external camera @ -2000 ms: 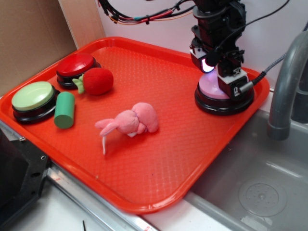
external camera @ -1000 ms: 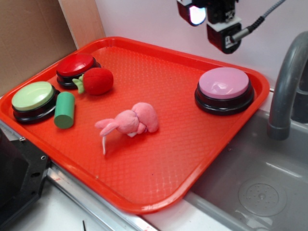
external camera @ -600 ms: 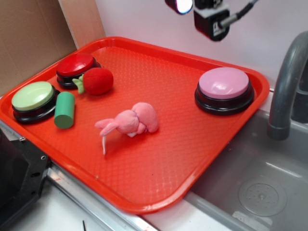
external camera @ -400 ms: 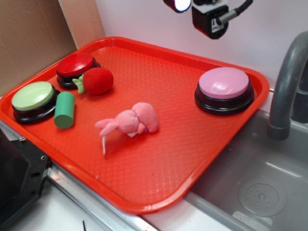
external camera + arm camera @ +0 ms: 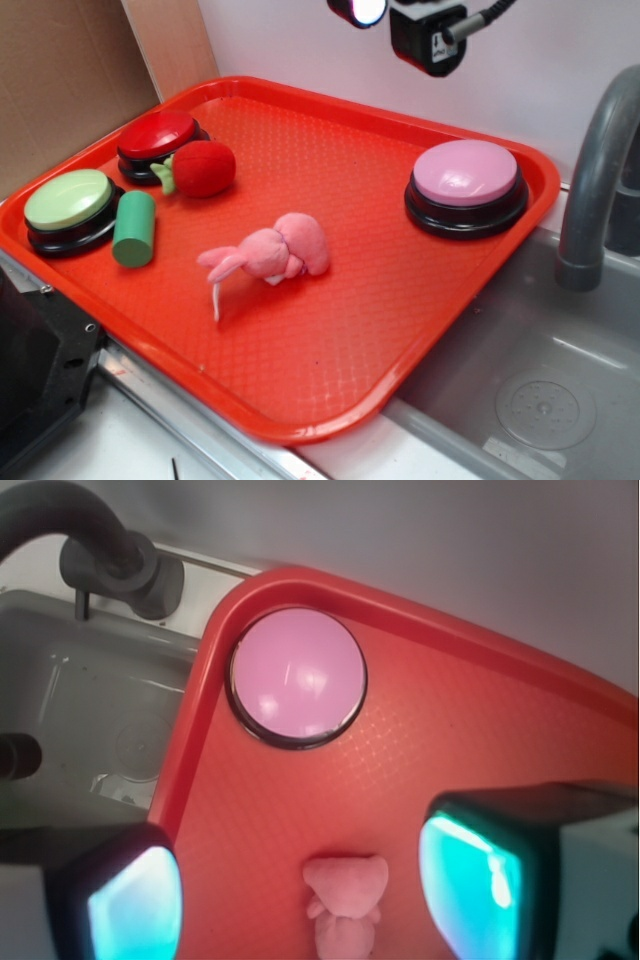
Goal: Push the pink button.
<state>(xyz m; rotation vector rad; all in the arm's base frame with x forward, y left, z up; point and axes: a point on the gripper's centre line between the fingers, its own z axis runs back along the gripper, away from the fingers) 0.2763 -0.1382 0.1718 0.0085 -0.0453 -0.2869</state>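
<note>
Exterior view, hand (image 5: 395,25): we see it high above the tray's far edge, well clear of everything.
Fingers (image 5: 480,875): wrist view shows them apart, nothing between.
Pink button (image 5: 466,186): upright in the red tray's (image 5: 330,330) far right corner, untouched.
Plush bunny (image 5: 270,255): mid-tray.

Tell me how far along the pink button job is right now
Done, it seems: two seconds ago the hand was pressed down on the pink button. Since then it has lifted away and now hangs high above the tray, touching nothing and holding nothing. Through the wrist camera the button sits clear and whole in the tray's corner. Nothing obvious is left, though the pictures cannot confirm that the press registered.
</note>
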